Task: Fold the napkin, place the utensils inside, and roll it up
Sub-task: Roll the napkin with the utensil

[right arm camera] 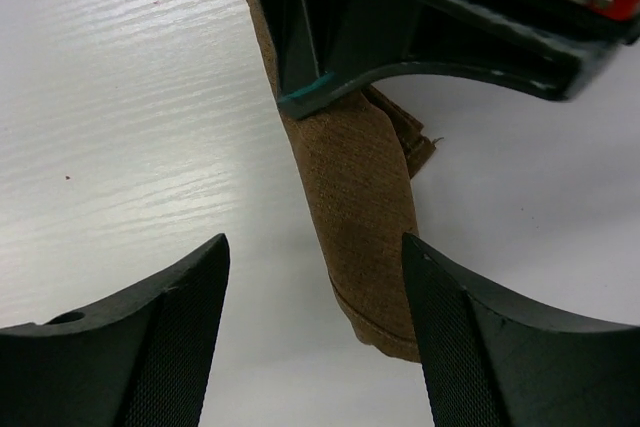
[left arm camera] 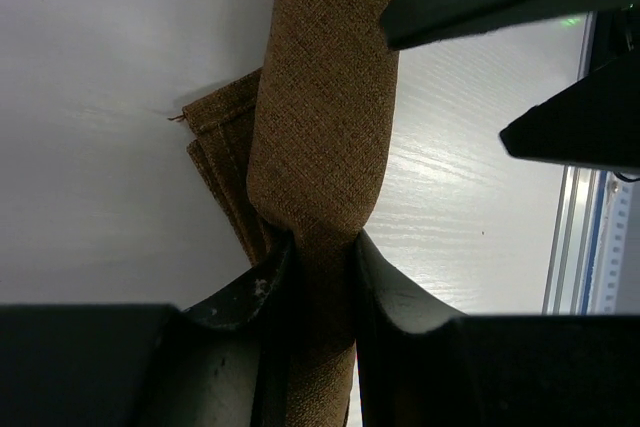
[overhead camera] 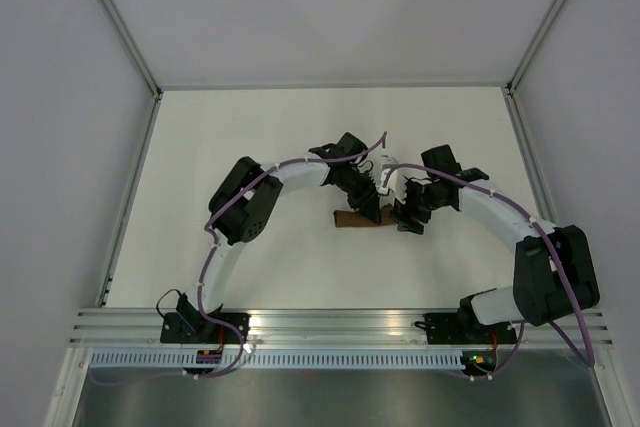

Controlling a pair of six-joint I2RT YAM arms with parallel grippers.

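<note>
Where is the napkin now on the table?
In the top view, the napkin lies rolled near the middle of the table, pinched by the left claw, with the open right claw just beside its right end.

Plain tan-brown woven napkin (left arm camera: 325,117), black fingers (right arm camera: 160,347), white faintly grained table (right arm camera: 120,97), purple cables (overhead camera: 300,162).

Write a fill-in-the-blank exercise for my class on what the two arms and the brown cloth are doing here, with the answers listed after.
1. The napkin lies on the table wound up into a ____.
2. The left gripper is ____ on the napkin, pinching it.
3. The right gripper holds nothing: its fingers are ____, with the napkin's end between them.
4. The colour of the napkin is ____.

Missing words: roll; shut; open; brown.
</note>
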